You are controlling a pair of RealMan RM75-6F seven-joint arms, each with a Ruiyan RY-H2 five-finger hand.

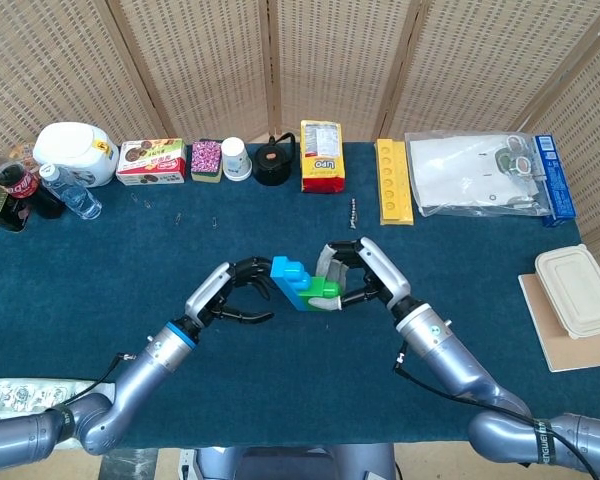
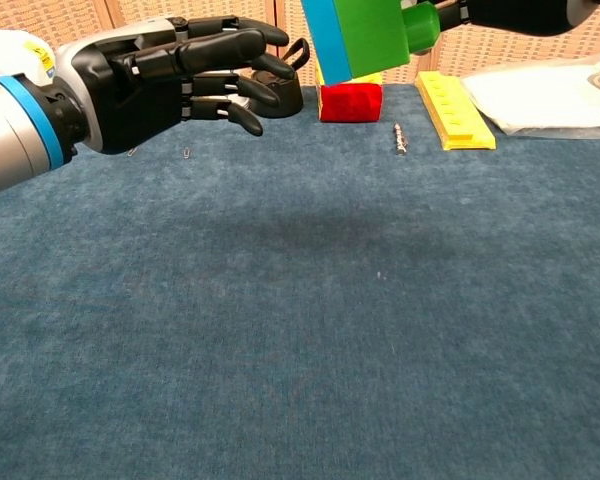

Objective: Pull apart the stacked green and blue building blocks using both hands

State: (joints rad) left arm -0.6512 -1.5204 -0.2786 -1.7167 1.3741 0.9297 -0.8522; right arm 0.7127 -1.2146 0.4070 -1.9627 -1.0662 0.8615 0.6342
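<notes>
The blue block (image 1: 288, 281) (image 2: 326, 38) and green block (image 1: 321, 292) (image 2: 372, 32) are still stuck together and held in the air above the table's middle. My right hand (image 1: 361, 275) grips the green block from the right side. My left hand (image 1: 232, 292) (image 2: 170, 75) hangs just left of the blue block with its fingers apart and slightly curled, fingertips (image 2: 270, 50) close to the blue block but holding nothing. In the chest view the right hand is mostly cut off at the top edge.
Along the table's far edge stand a black kettle (image 1: 273, 163), a yellow-red box (image 1: 321, 156), a paper cup (image 1: 236, 158), a snack box (image 1: 151, 161) and a yellow tray (image 1: 394, 181). A small screw (image 1: 352, 211) lies behind the blocks. A lunch box (image 1: 577, 289) sits at the right.
</notes>
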